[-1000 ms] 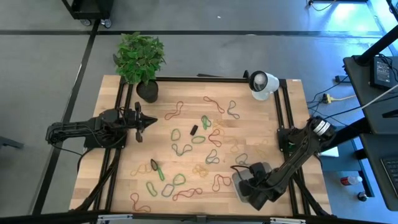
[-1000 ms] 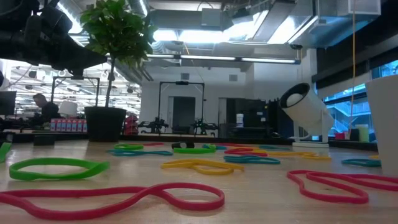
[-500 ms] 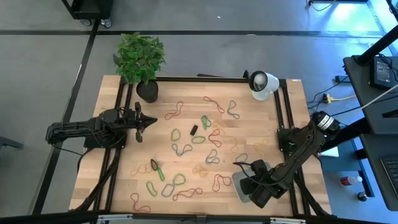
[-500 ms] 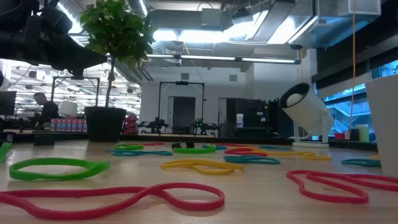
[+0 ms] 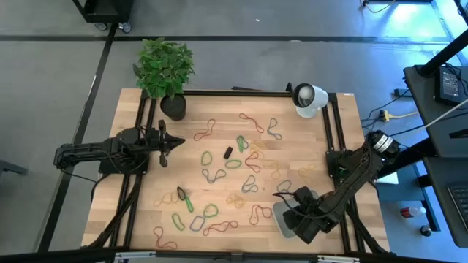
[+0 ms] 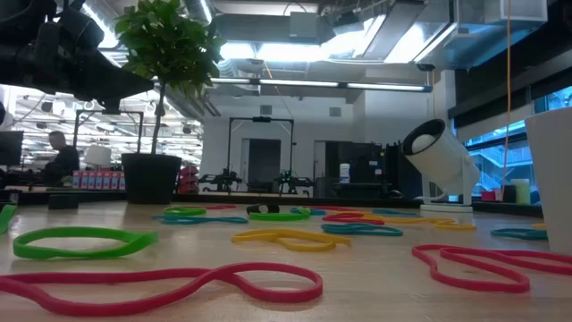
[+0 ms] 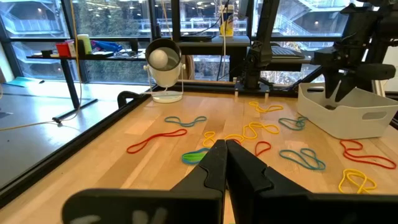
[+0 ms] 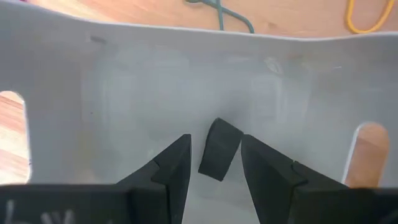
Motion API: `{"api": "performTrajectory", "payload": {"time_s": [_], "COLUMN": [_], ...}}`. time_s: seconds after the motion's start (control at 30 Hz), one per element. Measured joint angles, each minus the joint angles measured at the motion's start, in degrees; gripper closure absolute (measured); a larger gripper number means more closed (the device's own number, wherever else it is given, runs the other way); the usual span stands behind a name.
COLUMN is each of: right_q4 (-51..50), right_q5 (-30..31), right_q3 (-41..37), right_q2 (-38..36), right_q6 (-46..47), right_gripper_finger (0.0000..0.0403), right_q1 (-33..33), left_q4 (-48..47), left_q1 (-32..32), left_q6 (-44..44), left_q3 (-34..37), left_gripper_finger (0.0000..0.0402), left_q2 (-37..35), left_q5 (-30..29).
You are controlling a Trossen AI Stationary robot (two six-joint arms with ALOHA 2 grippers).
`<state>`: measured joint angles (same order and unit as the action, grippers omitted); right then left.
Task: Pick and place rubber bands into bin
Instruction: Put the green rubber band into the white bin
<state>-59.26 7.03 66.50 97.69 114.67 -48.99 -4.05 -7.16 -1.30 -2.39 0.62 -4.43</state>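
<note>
The bin [image 5: 287,217] sits at the near right corner of the table [image 5: 146,212] and serves as the reference point. The right gripper [image 8: 213,163] hangs directly over the bin, fingers spread apart and pointing down into it. A small dark block [image 8: 219,149] lies on the bin floor between the fingertips; whether they touch it cannot be told. Nothing is clasped.

The rubber bands [image 5: 241,142] lie scattered across the tabletop to the left of the bin and farther back (green, red, yellow, teal loops, none overlapping the bin wall as far as visible). A red one [image 5: 260,213] lies just beside the bin's left side.

The left gripper [image 5: 175,142] waits well apart from the bin, at the table's left edge, fingers [image 7: 214,158] pressed together and empty.
</note>
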Motion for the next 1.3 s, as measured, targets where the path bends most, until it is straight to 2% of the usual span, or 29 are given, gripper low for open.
{"api": "performTrajectory", "payload": {"time_s": [0.17,0.33,0.47,0.67,1.03,1.17,1.3], "right_q4": [-1.63,-2.60,-2.59,-4.31,-13.16,-11.29,-1.93], "right_q5": [0.00,0.13,4.40,12.31,13.72,19.40,26.24], "right_q3": [0.00,0.00,0.02,0.07,-1.81,-6.59,-15.79], "right_q2": [0.00,-1.83,-5.64,-10.50,-11.07,-13.13,-20.17], "right_q6": [-0.63,-1.18,-1.51,-7.47,-10.37,-10.28,-12.63], "right_gripper_finger": [0.0281,0.0350,0.0396,0.0385,0.0400,0.0401,0.0401], "right_q1": [0.00,0.00,-0.02,0.02,0.04,-0.67,-1.51], "left_q4": [-0.01,-0.01,0.00,0.00,0.36,1.49,2.47], "left_q1": [-0.02,-0.02,0.00,0.00,0.00,-0.01,0.00], "left_q6": [0.01,-1.37,-4.20,-5.45,-5.45,-5.61,-5.10], "left_q3": [0.00,0.02,0.00,0.02,0.02,0.00,0.02], "left_gripper_finger": [0.0398,0.0398,0.0398,0.0398,0.0398,0.0398,0.0398], "left_q2": [0.00,0.00,0.00,0.00,0.00,0.00,0.00], "left_q5": [-0.02,-0.01,0.00,-0.02,-1.80,-5.07,-7.25]}}
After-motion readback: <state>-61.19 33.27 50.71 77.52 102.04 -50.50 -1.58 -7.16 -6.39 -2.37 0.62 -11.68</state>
